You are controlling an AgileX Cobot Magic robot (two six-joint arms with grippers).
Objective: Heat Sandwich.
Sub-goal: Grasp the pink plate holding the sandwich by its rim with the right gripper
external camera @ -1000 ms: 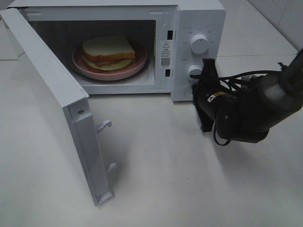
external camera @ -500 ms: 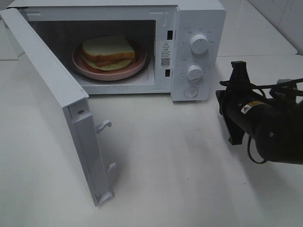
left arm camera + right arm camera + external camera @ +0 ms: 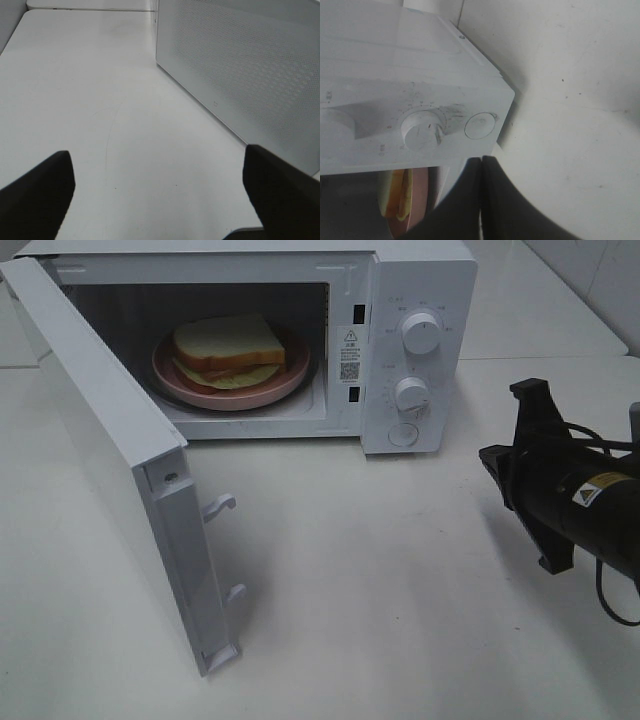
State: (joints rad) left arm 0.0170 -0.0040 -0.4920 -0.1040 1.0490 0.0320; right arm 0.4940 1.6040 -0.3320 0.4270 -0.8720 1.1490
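Two pincers wait: the left pincer (image 3: 157, 165), spread wide, faces the outside of the open door (image 3: 240, 65); the right pincer (image 3: 492, 458), pressed together, hangs beside the microwave (image 3: 420, 280). The sandwich (image 3: 228, 343) sits inside on its plate (image 3: 175, 380), so the door is best pushed flat and steadily until it latches.

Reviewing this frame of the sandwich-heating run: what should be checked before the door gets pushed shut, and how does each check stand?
1. Sandwich sits on the pink plate inside the microwave: ok.
2. Door stands wide open, with only bare table between it and the cavity: ok.
3. Right gripper is off to the right of the microwave, jaws shut, holding nothing: ok.
4. Left gripper has its jaws open and empty, facing a perforated white panel without touching it: ok.
5. Lower knob setting: cannot tell.
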